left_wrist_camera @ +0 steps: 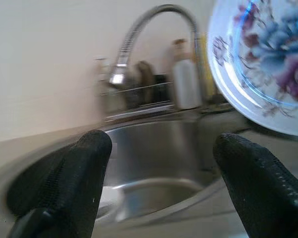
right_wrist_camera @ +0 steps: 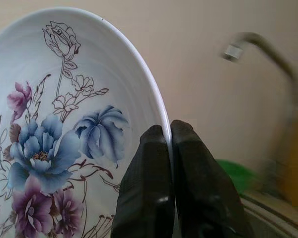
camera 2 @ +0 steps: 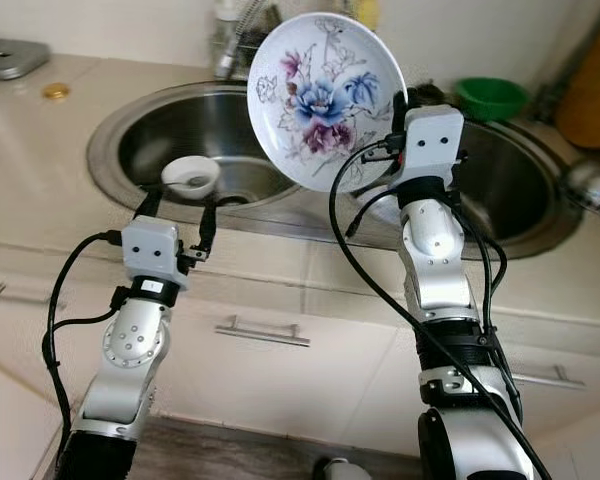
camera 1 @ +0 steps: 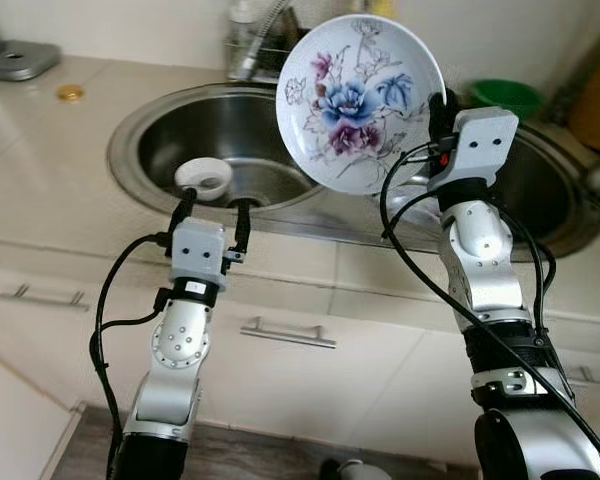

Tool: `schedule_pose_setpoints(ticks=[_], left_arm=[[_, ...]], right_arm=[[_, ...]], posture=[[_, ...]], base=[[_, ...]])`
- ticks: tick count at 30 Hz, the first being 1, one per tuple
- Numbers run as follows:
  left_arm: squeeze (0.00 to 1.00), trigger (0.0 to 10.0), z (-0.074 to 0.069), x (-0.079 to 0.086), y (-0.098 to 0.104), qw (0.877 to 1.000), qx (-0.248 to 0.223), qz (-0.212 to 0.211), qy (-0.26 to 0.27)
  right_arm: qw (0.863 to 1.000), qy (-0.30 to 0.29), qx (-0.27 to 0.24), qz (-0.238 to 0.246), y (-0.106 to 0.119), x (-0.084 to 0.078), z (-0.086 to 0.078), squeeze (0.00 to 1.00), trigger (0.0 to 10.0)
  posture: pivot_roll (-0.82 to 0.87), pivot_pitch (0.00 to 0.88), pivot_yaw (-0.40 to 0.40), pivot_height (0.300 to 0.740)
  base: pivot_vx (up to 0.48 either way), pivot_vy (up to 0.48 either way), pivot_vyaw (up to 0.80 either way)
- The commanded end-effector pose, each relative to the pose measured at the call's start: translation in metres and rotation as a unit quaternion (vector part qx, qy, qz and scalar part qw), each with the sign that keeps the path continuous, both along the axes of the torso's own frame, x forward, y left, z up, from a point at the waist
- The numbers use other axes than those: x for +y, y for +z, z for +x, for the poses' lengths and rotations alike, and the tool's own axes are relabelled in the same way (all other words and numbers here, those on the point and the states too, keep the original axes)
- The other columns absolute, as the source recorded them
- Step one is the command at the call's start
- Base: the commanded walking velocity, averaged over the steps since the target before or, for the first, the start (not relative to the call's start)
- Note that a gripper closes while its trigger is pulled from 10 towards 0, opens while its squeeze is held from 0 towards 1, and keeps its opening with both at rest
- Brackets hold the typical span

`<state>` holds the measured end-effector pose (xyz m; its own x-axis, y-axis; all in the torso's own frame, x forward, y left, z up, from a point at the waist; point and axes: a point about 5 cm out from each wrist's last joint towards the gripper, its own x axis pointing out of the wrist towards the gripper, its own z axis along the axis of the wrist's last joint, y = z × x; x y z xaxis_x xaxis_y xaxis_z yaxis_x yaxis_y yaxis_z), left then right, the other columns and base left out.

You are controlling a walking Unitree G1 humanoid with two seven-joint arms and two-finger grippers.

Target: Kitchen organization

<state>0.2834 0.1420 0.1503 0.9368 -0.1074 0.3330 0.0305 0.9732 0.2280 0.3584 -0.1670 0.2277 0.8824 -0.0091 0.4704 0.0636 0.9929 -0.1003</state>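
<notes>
R arm raised, right gripper [camera 1: 442, 108] pinched tight on plate [camera 1: 355, 100] rim; L arm lower, left gripper [camera 1: 213, 212] fingers spread

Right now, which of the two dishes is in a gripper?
The floral plate, held upright by its rim in the right gripper. The small white bowl sits in the sink, beyond the open left gripper.

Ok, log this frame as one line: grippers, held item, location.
right gripper: shut on floral plate, raised on edge above sink | left gripper: open, empty, at sink's front rim
</notes>
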Motion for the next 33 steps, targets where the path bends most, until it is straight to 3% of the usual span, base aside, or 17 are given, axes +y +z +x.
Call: schedule_pose_setpoints(ticks=[1, 6, 12, 17, 18, 19, 20, 21, 22, 23, 28, 33], left_arm=[[0.0, 10.0, 0.001, -0.003, 0.001, 1.0, 0.001, 0.001, -0.006], [0.0, 10.0, 0.001, -0.003, 0.001, 1.0, 0.0, 0.001, -0.006], [0.0, 10.0, 0.001, -0.002, 0.001, 1.0, -0.001, 0.002, -0.004], [0.0, 10.0, 0.001, -0.002, 0.002, 1.0, -0.001, 0.003, -0.004], [0.0, 10.0, 0.001, -0.002, 0.002, 1.0, -0.001, 0.003, -0.004], [0.0, 10.0, 0.001, -0.002, 0.002, 1.0, -0.001, 0.004, -0.005], [0.0, 10.0, 0.002, -0.002, 0.002, 1.0, -0.001, 0.004, -0.005], [0.0, 10.0, 0.002, -0.003, 0.002, 1.0, -0.001, 0.004, -0.005], [0.0, 10.0, 0.002, -0.003, 0.002, 1.0, -0.001, 0.004, -0.006], [0.0, 10.0, 0.002, -0.003, 0.002, 1.0, -0.001, 0.004, -0.006], [0.0, 10.0, 0.002, -0.003, 0.002, 1.0, -0.001, 0.005, -0.005], [0.0, 10.0, 0.002, -0.001, 0.002, 1.0, -0.001, 0.005, -0.002]], right_arm=[[1.0, -0.016, -0.013, 0.012, 0.009, -0.006, 0.002, 0.0, 0.0], [0.998, -0.058, 0.002, 0.001, 0.004, -0.016, 0.005, 0.0, 0.0], [0.992, -0.124, 0.031, -0.018, -0.002, -0.033, 0.01, 0.0, 0.0], [0.982, -0.135, 0.11, -0.078, -0.02, -0.038, 0.021, 0.0, 0.0], [0.98, -0.117, 0.134, -0.095, -0.027, -0.033, 0.023, 0.0, 2.3], [0.978, -0.101, 0.151, -0.103, -0.032, -0.028, 0.025, 0.0, 3.7], [0.977, -0.091, 0.161, -0.107, -0.036, -0.025, 0.026, 0.0, 3.7], [0.972, -0.076, 0.181, -0.126, -0.042, -0.02, 0.027, 0.0, 7.8], [0.969, -0.069, 0.193, -0.139, -0.045, -0.017, 0.028, 0.0, 7.8], [0.967, -0.066, 0.202, -0.142, -0.048, -0.015, 0.029, 0.0, 10.0], [0.956, -0.067, 0.238, -0.156, -0.056, -0.016, 0.031, 0.0, 10.0], [0.933, -0.057, 0.337, -0.11, -0.078, -0.025, 0.032, 0.0, 10.0]], posture=[[-0.09, 0.0, -0.052, 0.74], [-0.09, 0.0, -0.052, 0.74], [-0.08, 0.0, -0.053, 0.74], [-0.08, 0.0, -0.053, 0.74], [-0.08, 0.0, -0.053, 0.74], [-0.08, 0.0, -0.053, 0.74], [-0.08, 0.0, -0.053, 0.74], [-0.08, 0.0, -0.053, 0.74], [-0.08, 0.0, -0.053, 0.74], [-0.08, 0.0, -0.054, 0.74], [-0.07, 0.0, -0.056, 0.74], [-0.07, 0.0, -0.058, 0.74]], base=[[0.0, 0.0, -0.8], [0.0, 0.0, -0.8], [0.0, 0.0, 0.0], [0.0, 0.0, 0.0], [0.0, 0.0, 0.0], [0.0, 0.0, 0.0], [0.0, 0.0, 0.0], [0.0, 0.0, 0.0], [0.0, 0.0, 0.0], [0.0, 0.0, 0.0], [0.0, 0.0, 0.0], [0.0, 0.0, 0.0]])
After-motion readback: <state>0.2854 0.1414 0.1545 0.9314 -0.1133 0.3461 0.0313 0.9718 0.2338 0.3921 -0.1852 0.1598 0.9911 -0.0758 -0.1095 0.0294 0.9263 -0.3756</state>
